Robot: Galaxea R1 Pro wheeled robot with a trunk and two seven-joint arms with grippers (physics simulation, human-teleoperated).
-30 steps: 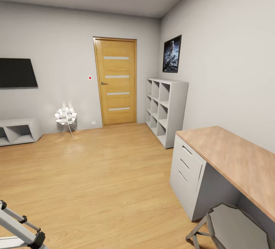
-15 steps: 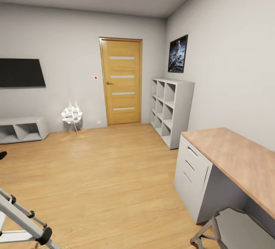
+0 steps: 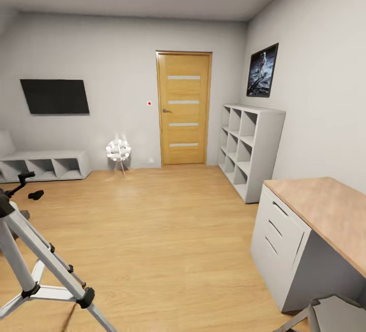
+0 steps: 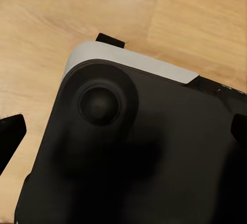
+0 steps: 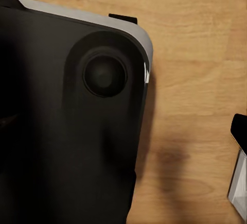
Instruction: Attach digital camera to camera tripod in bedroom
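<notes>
You're facing the bedroom (image 3: 152, 210) — camera tripod (image 3: 30, 250) standing at your left | gripper states: I cannot tell for either.

Black robot base (image 4: 134, 157) with round recessed cap (image 4: 100, 104) and grey rim, seen from above, over light wood plank floor (image 4: 62, 18), dark fingertips (image 4: 10, 136) showed at frame edges

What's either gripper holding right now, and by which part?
Cannot tell: both wrist views look down at the robot's black base over the wood floor, with no grasped object visible. The camera tripod stands untouched.
</notes>
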